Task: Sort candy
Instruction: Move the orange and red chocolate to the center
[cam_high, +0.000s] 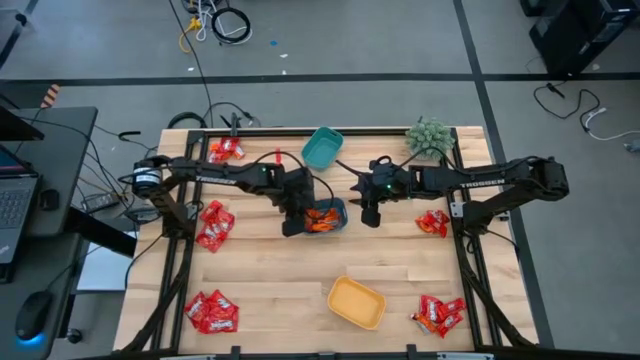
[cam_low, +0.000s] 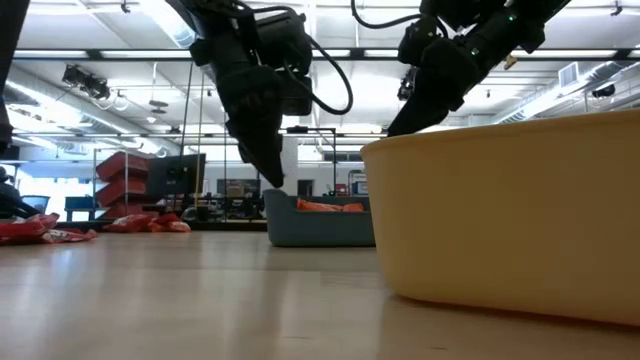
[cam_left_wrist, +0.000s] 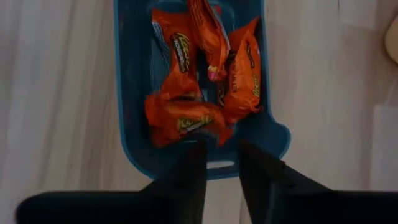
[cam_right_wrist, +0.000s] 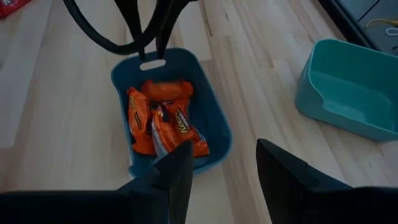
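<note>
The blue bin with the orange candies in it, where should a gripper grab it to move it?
Grip the blue bin by its handle slot at the end nearest the left gripper, coming from above; that rim is bare and the candies lie clear of it.

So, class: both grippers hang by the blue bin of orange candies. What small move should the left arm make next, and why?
Probably lift the left gripper away toward the loose red candies: its fingers are open and empty over the blue bin, which already holds orange candies.
</note>
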